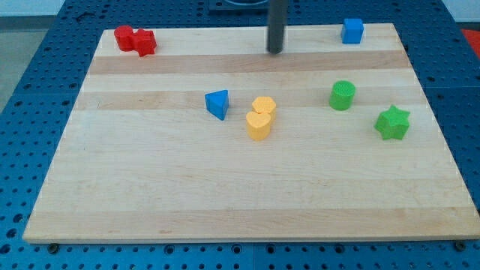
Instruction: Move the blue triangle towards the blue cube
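The blue triangle (217, 103) lies a little left of the board's middle. The blue cube (352, 31) sits at the view's top right, near the board's far edge. My tip (275, 51) is at the lower end of the dark rod, near the top middle of the board. It stands up and to the right of the blue triangle and well left of the blue cube, touching neither.
Two yellow blocks, one hexagonal (264, 106) and one heart-shaped (259, 125), sit just right of the blue triangle. A green cylinder (343, 95) and a green star (393, 123) lie at the right. Two red blocks (135, 39) sit at the top left. The wooden board (225, 195) rests on a blue perforated table.
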Controlling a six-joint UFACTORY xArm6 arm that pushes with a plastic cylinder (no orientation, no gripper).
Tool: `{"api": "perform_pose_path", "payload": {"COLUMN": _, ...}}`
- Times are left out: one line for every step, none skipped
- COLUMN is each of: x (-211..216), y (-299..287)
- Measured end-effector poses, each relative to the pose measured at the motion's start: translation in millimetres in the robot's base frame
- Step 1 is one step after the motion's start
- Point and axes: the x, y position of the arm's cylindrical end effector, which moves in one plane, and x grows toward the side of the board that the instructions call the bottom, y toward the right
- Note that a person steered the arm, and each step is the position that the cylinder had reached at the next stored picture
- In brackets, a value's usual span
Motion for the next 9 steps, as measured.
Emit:
{"api": "perform_pose_path", "payload": {"x": 49, "y": -54}}
{"api": "perform_pose_path", "payload": {"x": 102, "y": -103}}
{"api": "perform_pose_path", "payload": {"x": 137, "y": -123}}
{"api": "perform_pose_path", "payload": {"x": 164, "y": -116}}
{"api": "perform_pose_path", "payload": {"x": 173, "y": -91}}
{"api": "perform_pose_path", "payload": {"x": 173, "y": -91}}
{"api": "perform_pose_path", "payload": {"x": 154, "y": -68}}
{"api": "perform_pose_path", "payload": {"x": 123, "y": -44}}
{"api": "perform_pose_path", "payload": {"x": 99, "y": -30}}
